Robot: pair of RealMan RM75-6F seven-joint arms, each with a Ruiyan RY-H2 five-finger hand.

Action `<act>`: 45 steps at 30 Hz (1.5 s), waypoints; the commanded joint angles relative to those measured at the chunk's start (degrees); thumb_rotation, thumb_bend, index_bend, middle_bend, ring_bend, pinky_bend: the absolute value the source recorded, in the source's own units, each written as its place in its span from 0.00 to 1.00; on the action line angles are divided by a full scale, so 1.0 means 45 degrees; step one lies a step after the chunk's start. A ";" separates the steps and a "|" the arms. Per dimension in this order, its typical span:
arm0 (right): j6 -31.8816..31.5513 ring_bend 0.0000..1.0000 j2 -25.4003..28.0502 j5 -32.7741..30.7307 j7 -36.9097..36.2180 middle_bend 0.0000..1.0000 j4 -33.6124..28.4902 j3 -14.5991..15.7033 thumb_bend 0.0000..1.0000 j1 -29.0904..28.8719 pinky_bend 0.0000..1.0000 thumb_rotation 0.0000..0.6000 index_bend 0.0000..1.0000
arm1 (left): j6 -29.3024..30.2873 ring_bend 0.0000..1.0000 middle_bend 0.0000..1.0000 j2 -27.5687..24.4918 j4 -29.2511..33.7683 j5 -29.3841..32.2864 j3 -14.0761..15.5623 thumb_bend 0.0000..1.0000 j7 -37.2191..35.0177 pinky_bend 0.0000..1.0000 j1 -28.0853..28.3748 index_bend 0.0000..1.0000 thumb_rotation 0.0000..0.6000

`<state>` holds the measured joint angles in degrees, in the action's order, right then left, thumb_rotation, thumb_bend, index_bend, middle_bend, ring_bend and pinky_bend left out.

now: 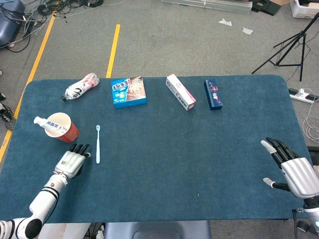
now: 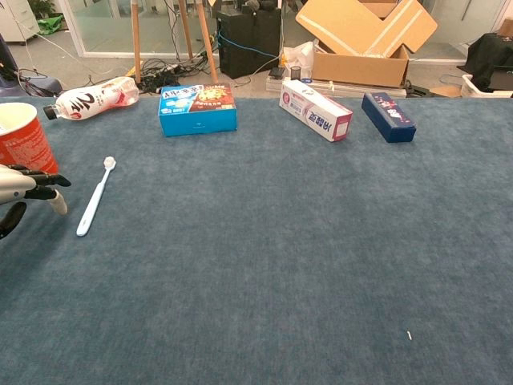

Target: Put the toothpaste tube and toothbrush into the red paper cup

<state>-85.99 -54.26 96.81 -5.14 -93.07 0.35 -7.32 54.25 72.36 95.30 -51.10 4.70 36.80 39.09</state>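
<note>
- Head view: my left hand [image 1: 73, 160] lies flat on the blue table [image 1: 199, 164], fingers together, holding nothing, just left of the toothbrush [image 1: 97, 144]. The toothpaste tube [image 1: 50, 122] already pokes out of the red paper cup [image 1: 64, 127]. My right hand [image 1: 293, 168] at the far right has its fingers spread, empty.
- Chest view: left fingers [image 2: 36, 178] sit near the cup [image 2: 22, 138], with the toothbrush [image 2: 94, 198] just to their right.
</note>
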 commanded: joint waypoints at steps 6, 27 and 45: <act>-0.0040 0.11 -0.0033 -0.0019 -0.0120 0.10 0.0103 0.0003 0.00 0.0036 0.43 1.00 0.09 | -0.0099 0.00 0.00 0.0272 -0.0299 0.0140 -0.0044 0.89 0.0110 0.00 0.0059 0.21 1.00; 0.0023 0.11 -0.0131 -0.0042 -0.0324 0.10 0.0276 -0.0007 0.00 0.0005 0.43 1.00 0.09 | -0.0357 0.00 0.00 0.0584 -0.0487 0.0346 0.0016 0.89 0.0155 0.00 0.0131 0.20 1.00; 0.0045 0.11 -0.0223 -0.0095 -0.0572 0.10 0.0508 0.0020 0.00 0.0029 0.43 1.00 0.09 | -0.0338 0.00 0.00 0.1009 -0.0691 0.0126 -0.0142 0.89 0.0029 0.00 0.0251 0.20 1.00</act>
<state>-85.80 -55.25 96.39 -7.70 -90.79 0.43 -7.19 52.72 76.89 92.18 -50.52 4.07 36.94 40.23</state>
